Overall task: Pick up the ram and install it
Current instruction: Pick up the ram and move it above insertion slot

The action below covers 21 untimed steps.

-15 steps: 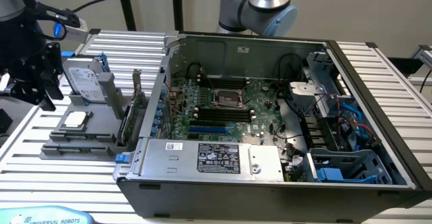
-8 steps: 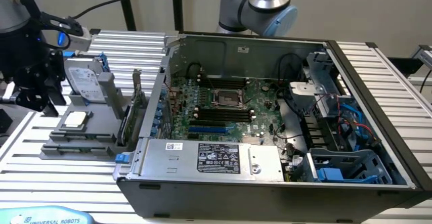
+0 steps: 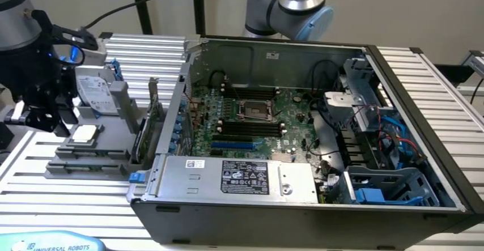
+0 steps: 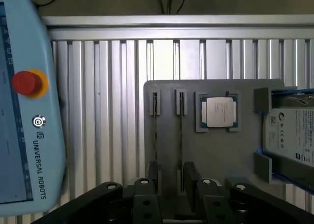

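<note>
Wrist view is showing us the black two-fingered gripper (image 4: 179,204) closest of all, its fingers standing apart and clamping nothing. Just beyond them the ram (image 4: 180,136), a slim, long circuit-board stick seen edge-on, is standing in a slot of the flat grey plastic holder (image 4: 221,158), its line running towards the gap between the fingers. A second stick (image 4: 156,136) is standing parallel just beside it. Further along the holder a square silver processor chip (image 4: 219,111) is sitting in its recess. Next to that a silver hard drive (image 4: 294,133) is carrying a white label too small for us to read. Across the ribbed aluminium table (image 4: 108,116) from the holder, a light blue teach pendant (image 4: 29,136) with a red button is reading "UNIVERSAL ROBOTS".

Exterior view is showing us the gripper hanging near the holder at the exterior view's left, beside the open black computer case (image 3: 302,205). The case's grey power supply (image 3: 234,177) is bearing a label we cannot read.
</note>
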Available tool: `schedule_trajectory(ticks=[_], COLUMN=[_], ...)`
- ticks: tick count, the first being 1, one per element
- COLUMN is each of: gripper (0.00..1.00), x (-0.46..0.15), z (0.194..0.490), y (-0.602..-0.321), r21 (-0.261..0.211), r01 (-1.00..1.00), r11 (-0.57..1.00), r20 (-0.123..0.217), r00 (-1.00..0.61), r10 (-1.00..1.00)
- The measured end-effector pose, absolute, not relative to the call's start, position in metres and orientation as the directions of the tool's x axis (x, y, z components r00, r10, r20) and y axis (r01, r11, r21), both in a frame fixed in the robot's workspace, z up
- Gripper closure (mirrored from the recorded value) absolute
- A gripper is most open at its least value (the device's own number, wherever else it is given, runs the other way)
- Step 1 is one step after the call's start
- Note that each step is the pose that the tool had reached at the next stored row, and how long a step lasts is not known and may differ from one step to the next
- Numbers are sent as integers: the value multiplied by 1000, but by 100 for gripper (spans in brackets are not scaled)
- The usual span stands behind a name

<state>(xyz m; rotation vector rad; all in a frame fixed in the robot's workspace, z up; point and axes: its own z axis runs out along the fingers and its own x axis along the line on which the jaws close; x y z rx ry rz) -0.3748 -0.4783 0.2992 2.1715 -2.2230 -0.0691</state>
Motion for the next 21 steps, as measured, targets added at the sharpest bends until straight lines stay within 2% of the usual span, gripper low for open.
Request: schedule_trajectory(ticks=[21], gripper=[64], x=[-372], z=[261], y=[-489], r21=[55], r01=[-998], r11=[18], r20=[-7], r00=[-19], r10=[-1000])
